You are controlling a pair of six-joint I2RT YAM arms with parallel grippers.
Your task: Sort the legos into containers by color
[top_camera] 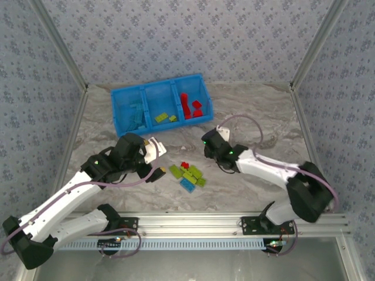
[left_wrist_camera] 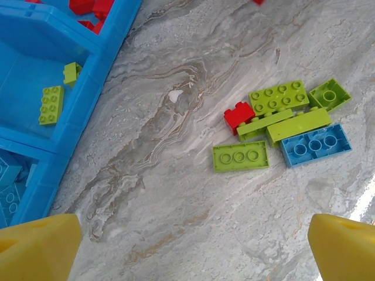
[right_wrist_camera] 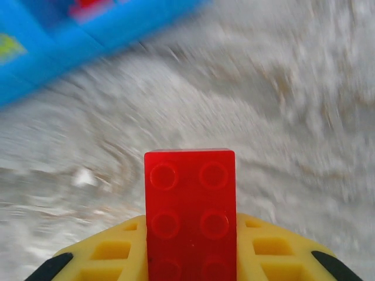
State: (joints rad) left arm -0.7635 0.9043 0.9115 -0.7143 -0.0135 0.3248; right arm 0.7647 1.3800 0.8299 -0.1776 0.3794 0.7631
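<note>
- Tray (top_camera: 115,111): bright blue, three compartments side by side, at the far part of the surface (top_camera: 263,117). Reading from its left end in the top view, you have light blue legos (top_camera: 137,115) in the first compartment, lime green legos (top_camera: 162,117) in the middle one and red legos (top_camera: 190,105) in the third.
- Loose pile (top_camera: 188,174): on the surface, nearer to you than the tray, off its middle and right compartments. From the left wrist you see one small red piece (left_wrist_camera: 239,115), several lime green bricks (left_wrist_camera: 279,98) and one light blue brick (left_wrist_camera: 316,145) lying studs down, all touching or just beside one another.
- Left hand (top_camera: 157,161): near side of the tray, off its left compartment. Its yellow fingertips (left_wrist_camera: 38,249) are spread wide with nothing between them.
- Right hand (top_camera: 210,142): just off the tray's near right corner. You have it closed on a red brick (right_wrist_camera: 190,205), which stands upright against the yellow pad (right_wrist_camera: 105,252)
</note>
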